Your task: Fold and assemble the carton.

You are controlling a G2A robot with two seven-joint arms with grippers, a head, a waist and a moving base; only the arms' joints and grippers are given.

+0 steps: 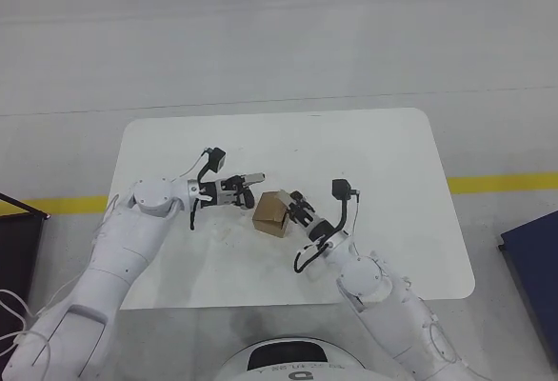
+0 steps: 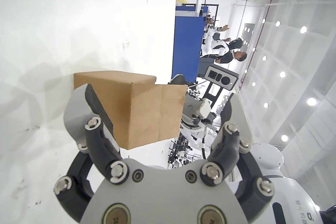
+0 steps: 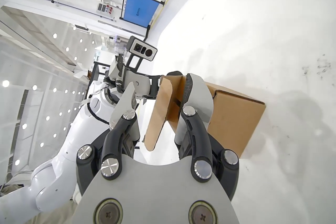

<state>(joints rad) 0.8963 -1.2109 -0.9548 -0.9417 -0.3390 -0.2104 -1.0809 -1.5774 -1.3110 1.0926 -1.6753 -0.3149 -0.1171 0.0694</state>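
Note:
A small brown carton (image 1: 273, 212) stands near the middle of the white table (image 1: 384, 162). My left gripper (image 1: 250, 188) is at its left side. In the left wrist view that gripper (image 2: 157, 97) is open, with one finger (image 2: 89, 109) lying along a closed wall of the carton (image 2: 147, 109) and the other past its far edge. My right gripper (image 1: 301, 208) is at the carton's right side. It is open (image 3: 160, 95), and a loose rounded flap (image 3: 157, 117) of the carton (image 3: 231, 120) sticks out between its fingers; one finger (image 3: 195, 96) rests by the box's open end.
A dark rack (image 1: 3, 229) stands on the floor off the table's left side and a blue block (image 1: 546, 276) off its right side. A yellow line (image 1: 517, 181) runs across the floor. Bare tabletop lies behind and to the right of the carton.

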